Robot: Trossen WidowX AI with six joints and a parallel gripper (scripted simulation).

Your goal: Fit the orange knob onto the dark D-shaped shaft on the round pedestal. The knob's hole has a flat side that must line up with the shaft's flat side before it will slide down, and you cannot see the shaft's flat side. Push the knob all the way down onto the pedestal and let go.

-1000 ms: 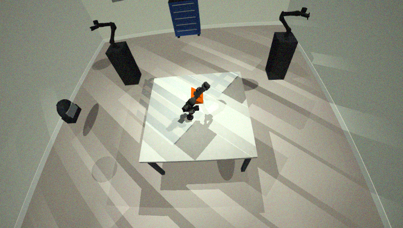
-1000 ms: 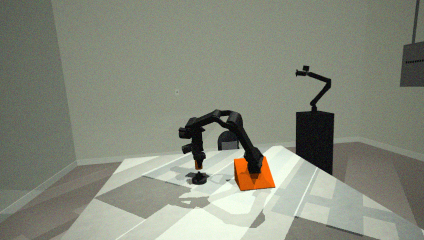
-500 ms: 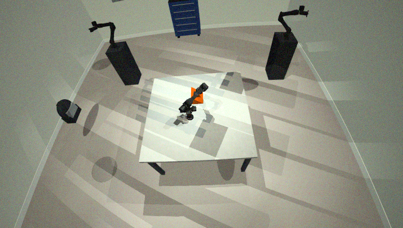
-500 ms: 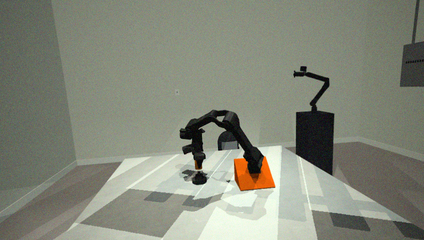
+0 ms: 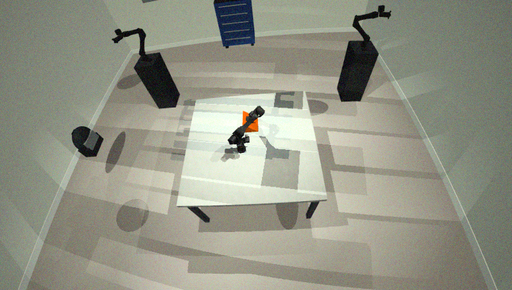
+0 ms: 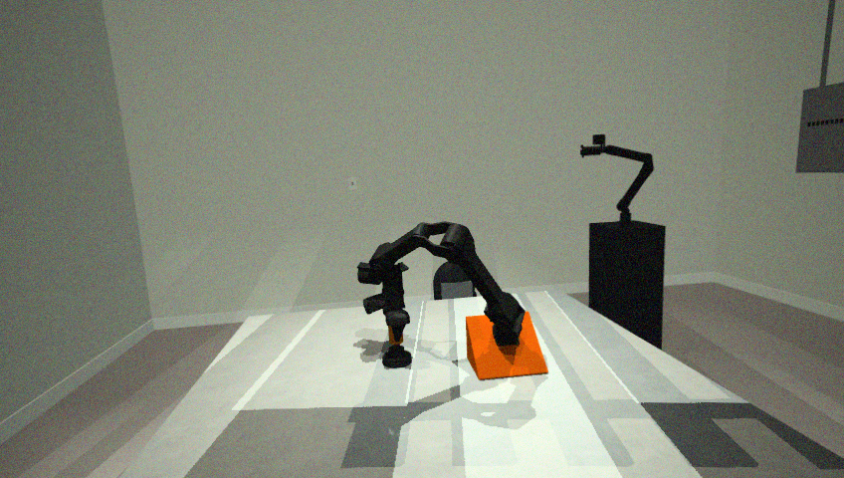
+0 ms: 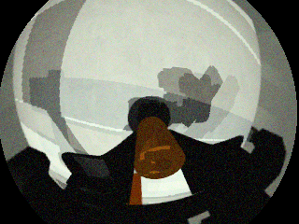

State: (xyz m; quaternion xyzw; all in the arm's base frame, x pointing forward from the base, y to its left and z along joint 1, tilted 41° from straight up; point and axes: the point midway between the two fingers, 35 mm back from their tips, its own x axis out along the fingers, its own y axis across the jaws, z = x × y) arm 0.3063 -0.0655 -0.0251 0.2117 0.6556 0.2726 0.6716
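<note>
Above the round pedestal, the orange knob pointed downward, its long axis roughly upright, the jaws clamped on it.

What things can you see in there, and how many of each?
Knob: one, orange, in the gripper, over the pedestal
Round pedestal: one, black, on the table
Table: one, whitish
Tool cabinet: one, blue, by the wall
Tall stands: two, black, each with an arm
Wedge block: one, orange, under the robot's arm
Robot's arm: one, black
Gripper: one, black
</note>
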